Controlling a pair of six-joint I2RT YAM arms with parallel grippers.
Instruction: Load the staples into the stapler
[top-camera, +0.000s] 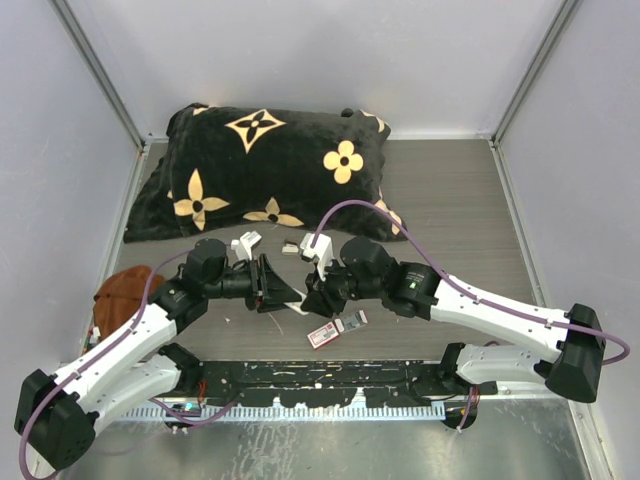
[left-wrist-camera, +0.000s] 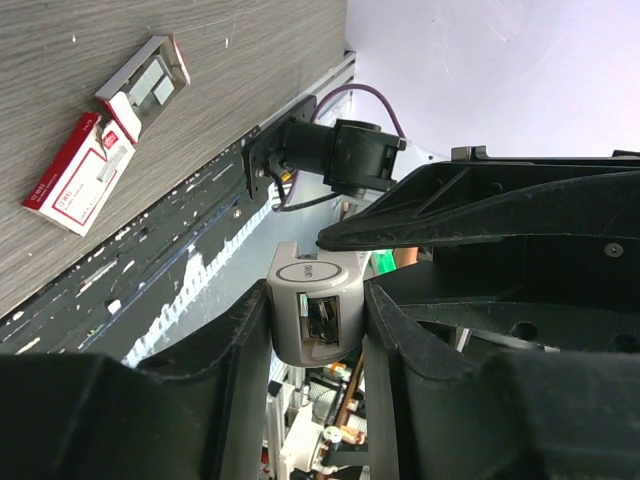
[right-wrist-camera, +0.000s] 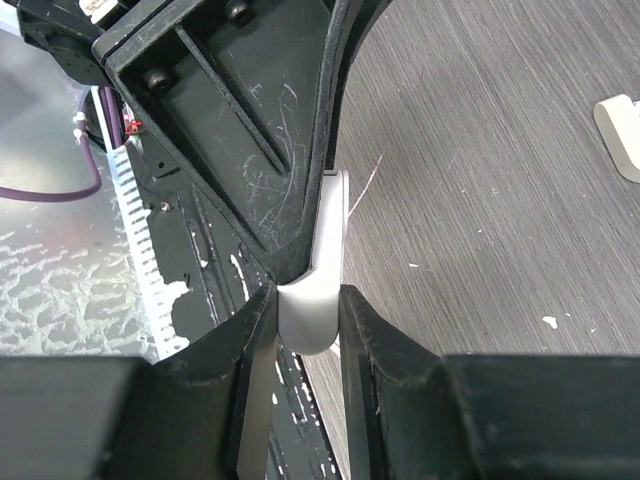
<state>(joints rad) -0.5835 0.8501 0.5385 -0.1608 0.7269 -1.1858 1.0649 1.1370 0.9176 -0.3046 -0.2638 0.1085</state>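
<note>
1. Left wrist view: the left jaws are closed snug on the grey-white stapler (left-wrist-camera: 310, 315), blunt end facing the camera. This view shows the staples (left-wrist-camera: 150, 78) as strips in their open tray, with the red-and-white box (left-wrist-camera: 80, 180) just beside it, both flat on the worktop (left-wrist-camera: 60, 60).
2. Right wrist view: the right jaws pinch the stapler's thin, rounded white end. Its long axis runs away from the camera, toward the left arm's black jaws.
3. Top view: the stapler is mostly hidden. The left arm (top-camera: 120, 345) and right arm (top-camera: 500, 310) bend inward, wrists nose to nose before the pillow (top-camera: 270, 170). Box and tray lie nearside of the right wrist.
</note>
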